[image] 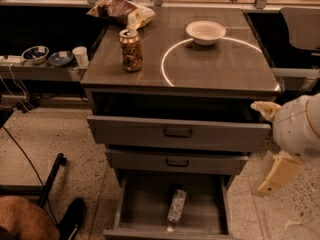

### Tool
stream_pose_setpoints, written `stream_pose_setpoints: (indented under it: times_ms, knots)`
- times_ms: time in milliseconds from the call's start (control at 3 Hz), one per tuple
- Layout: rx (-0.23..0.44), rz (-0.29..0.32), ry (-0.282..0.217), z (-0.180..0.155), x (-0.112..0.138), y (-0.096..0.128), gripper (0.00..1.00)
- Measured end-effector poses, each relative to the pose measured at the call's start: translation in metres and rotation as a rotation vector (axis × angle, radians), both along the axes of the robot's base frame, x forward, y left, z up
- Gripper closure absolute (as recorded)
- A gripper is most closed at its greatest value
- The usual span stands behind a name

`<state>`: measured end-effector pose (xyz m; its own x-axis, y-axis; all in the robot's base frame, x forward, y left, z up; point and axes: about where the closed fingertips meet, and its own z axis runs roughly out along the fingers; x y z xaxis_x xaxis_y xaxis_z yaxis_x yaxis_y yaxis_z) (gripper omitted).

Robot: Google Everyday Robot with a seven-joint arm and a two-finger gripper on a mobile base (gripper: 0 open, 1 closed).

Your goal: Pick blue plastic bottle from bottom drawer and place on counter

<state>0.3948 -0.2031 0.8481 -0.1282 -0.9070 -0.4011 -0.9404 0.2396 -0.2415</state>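
The blue plastic bottle [176, 207] lies on its side in the open bottom drawer [142, 204], its length running front to back, near the middle. The counter [215, 69] above carries a bright white ring. My gripper [278, 173] hangs from the white arm at the right edge, beside the cabinet at about middle-drawer height. It is to the right of the bottle, higher than it, and holds nothing that I can see.
On the counter stand a brown patterned can [131, 50], a white bowl [205, 32] and a snack bag [122, 11]. The top drawer [180, 131] and middle drawer [175, 161] stick out partly. A dark side shelf with bowls [35, 54] is at left; a person's shoe [70, 219] is on the floor.
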Motion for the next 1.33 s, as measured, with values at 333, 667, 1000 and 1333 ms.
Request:
stream_pose_setpoints:
  times_ms: [333,667,1000,1333]
  knots:
    - [-0.004,0.045,-0.035,-0.003,-0.002,-0.001,0.0]
    - [-0.068,0.059,-0.042,-0.02,-0.005,0.003,0.0]
    - [-0.152,0.129,-0.098,-0.066,-0.025,0.016,0.0]
    - [-0.195,0.269,-0.128,-0.142,-0.054,0.014,0.0]
